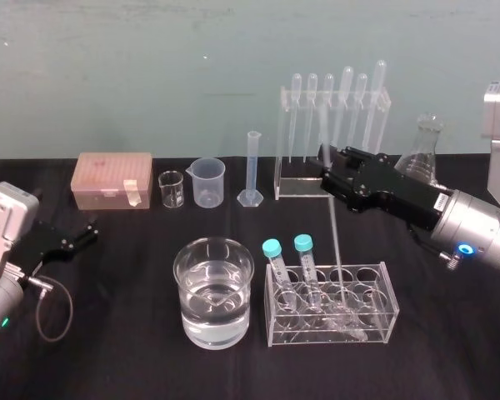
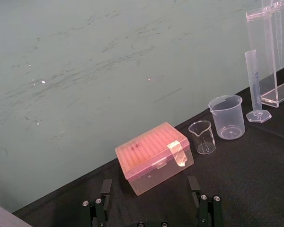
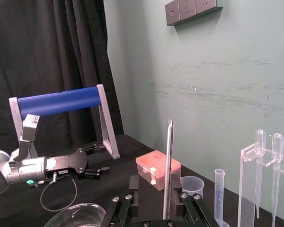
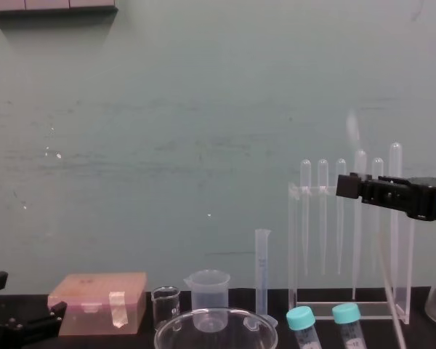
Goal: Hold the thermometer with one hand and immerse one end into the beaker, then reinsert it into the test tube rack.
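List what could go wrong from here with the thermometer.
1. The right gripper is high up on the thermometer, jaws opening around it. Its lower end seems to be in the low rack beside the capped tubes. Moving sideways before lifting clear could snap the glass or tip the rack.
2. The beaker holds water and stands close by; the long free end could strike its rim.

back-row glassware and plastics on the black worktop (image 1: 117, 358)
left to right in the head view: taped pink tip box (image 1: 113, 179), tiny glass beaker (image 1: 172, 189), small translucent plastic beaker (image 1: 208, 182), tall graduated cylinder (image 1: 252, 169) on a hexagonal foot; a conical flask (image 1: 422, 152) stands well apart at far right.
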Controlling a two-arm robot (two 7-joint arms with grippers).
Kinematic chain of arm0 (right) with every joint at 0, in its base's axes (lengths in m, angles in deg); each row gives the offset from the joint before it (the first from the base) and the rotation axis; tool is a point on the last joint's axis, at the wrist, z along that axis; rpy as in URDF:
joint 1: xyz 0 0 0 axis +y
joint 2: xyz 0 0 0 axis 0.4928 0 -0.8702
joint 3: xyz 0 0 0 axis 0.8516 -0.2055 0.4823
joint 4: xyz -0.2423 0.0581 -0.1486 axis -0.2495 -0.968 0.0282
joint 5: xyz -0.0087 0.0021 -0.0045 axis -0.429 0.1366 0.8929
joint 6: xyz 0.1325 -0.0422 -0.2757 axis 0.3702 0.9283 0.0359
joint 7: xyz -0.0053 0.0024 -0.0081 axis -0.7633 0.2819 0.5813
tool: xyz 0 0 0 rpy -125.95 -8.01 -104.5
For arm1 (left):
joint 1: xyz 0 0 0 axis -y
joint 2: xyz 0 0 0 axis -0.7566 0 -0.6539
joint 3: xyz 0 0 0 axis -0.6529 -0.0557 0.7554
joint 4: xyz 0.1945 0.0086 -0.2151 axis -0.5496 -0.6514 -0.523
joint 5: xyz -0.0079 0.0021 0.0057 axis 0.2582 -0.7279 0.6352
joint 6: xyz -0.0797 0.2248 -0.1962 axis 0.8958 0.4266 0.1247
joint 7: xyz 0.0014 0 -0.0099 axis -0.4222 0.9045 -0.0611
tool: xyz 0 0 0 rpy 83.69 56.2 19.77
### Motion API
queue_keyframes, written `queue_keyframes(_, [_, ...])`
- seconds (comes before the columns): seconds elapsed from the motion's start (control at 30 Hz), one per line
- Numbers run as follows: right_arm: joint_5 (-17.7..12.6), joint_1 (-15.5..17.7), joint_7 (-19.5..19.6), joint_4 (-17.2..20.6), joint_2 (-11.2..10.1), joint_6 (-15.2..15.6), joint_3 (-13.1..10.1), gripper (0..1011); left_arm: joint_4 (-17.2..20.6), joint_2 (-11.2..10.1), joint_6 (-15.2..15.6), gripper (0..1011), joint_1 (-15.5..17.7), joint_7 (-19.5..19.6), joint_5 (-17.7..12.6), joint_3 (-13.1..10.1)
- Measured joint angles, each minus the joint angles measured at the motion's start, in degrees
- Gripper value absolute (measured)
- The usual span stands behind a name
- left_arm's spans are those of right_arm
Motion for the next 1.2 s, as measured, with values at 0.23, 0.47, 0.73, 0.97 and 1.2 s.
queue_keyframes(0.23, [-0.03,0.01,-0.01,0.02,-0.03,-0.01,-0.02,625,0.00,0.00,0.00,1008,0.00,0.00,0.00,0.00])
queue_keyframes(0.47, [-0.07,0.01,-0.01,0.02,-0.03,-0.01,-0.02,836,0.00,0.00,0.00,1008,0.00,0.00,0.00,0.00])
queue_keyframes(0.73, [-0.15,0.28,0.69,0.31,0.10,-0.22,-0.48,1002,0.00,0.00,0.00,1008,0.00,0.00,0.00,0.00])
queue_keyframes(0.97, [4.14,3.82,18.02,2.01,1.74,-0.88,-5.36,1002,0.00,0.00,0.00,1008,0.00,0.00,0.00,0.00])
queue_keyframes(1.2, [13.78,5.87,33.07,0.44,1.12,7.40,-4.24,1002,0.00,0.00,0.00,1008,0.00,0.00,0.00,0.00])
